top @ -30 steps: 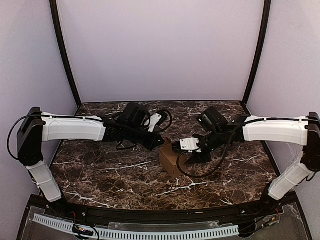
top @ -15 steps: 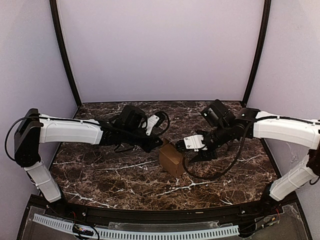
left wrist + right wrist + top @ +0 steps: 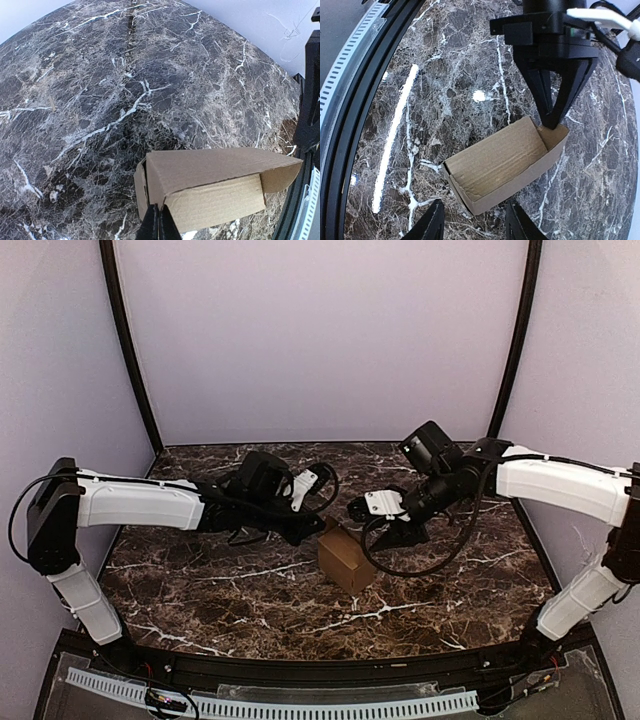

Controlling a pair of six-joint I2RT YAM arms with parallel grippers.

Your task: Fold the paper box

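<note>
My left hand (image 3: 159, 222), pressed together, touches the end wall of the paper box (image 3: 210, 185) on the table (image 3: 100, 100). My right hand (image 3: 475, 220) hangs spread just above its open side. An off-centre push could skid the light box or crumple a flap.

Field count for you: one box (image 3: 346, 558), one table (image 3: 200, 580). Two arms, the left arm (image 3: 140, 502) and right arm (image 3: 550, 485). Two grippers, the left gripper (image 3: 322, 527) and right gripper (image 3: 390, 537).

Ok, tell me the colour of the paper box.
Plain unmarked brown cardboard; the paper box shows best in the right wrist view.
</note>
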